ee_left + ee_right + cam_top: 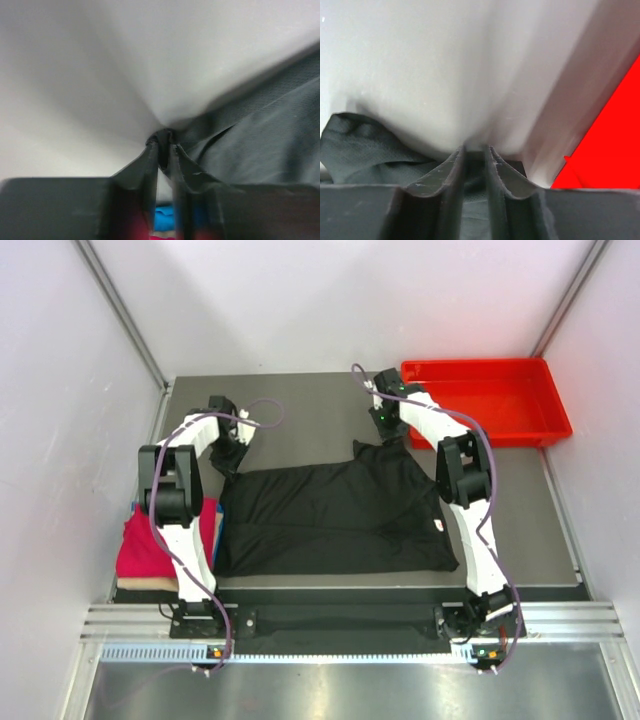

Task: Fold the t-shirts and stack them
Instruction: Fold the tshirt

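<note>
White walls [330, 300] close in a grey table [300, 405] on three sides. A black short-sleeved cloth t-shirt [330, 520] lies spread across the middle of the table, mostly flat, with its far edge drawn up into two peaks. The left tool [228, 447] is at about 11 o'clock on the far-left corner. In its wrist view its jaws stand narrow with dark cloth pinched at their tips [160, 139]. The right tool [385, 425] is at about 1 o'clock on the far-right corner. Its jaws are also drawn close, with dark fabric bunched between them [476, 152].

Holding both far corners at once seems meant to keep that edge taut and level. That way it could be carried toward 6 o'clock as one straight fold line rather than dragging crooked.

A crimson red cloth t-shirt [140, 545] lies folded at 8 o'clock beside the left arm, probably as the start of the stack. A blue cloth edge [164, 220] shows next to it. A rigid red plastic tray [490, 400] sits at 2 o'clock, close beside the cloth's far-right corner but out of the fold's way.
</note>
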Controlling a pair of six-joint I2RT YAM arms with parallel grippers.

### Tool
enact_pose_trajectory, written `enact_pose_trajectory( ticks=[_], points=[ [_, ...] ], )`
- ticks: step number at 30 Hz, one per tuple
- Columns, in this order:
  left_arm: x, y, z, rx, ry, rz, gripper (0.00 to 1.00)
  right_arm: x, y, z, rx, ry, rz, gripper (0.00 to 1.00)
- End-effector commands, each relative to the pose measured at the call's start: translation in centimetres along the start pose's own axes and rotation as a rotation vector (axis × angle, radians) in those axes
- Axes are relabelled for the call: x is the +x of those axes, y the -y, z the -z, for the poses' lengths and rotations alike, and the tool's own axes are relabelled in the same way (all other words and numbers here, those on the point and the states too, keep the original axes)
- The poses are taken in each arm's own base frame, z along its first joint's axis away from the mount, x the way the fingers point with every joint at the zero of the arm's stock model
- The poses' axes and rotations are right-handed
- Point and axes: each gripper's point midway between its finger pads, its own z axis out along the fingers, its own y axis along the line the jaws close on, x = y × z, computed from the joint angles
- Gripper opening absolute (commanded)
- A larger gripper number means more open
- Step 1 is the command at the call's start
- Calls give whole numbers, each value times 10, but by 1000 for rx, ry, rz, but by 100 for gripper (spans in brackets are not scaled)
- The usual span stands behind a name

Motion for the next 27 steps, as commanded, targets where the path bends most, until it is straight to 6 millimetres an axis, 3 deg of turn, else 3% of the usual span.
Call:
enact_pose_trajectory(
  ticks=[1,3,5,12,15,22,23,26,27],
  points=[
    [7,14,-9,80,-9,-18,13,6,-6,1,-36,-30,-2,15],
    [5,18,-1,90,11,-21,0,1,-6,14,-47,-1,-8,9],
    [6,17,3,76,21,-25,0,-4,-12,29,-73,29,-39,0],
    [-11,-2,43,-69,159,-23,0,-22,-21,78,-137,155,-82,0],
    [-7,1,58,-92,206,-51,0,-21,-20,102,-138,210,-106,0],
    [33,23,63,-53,159,-101,0,14,-22,136,-157,260,-143,0],
    [36,25,68,-54,161,-104,0,29,-22,138,-156,249,-155,0],
    [48,33,67,-38,156,-132,0,43,-22,133,-150,241,-166,0],
    [47,32,66,-42,164,-135,0,43,-18,128,-127,232,-178,7]
  ],
)
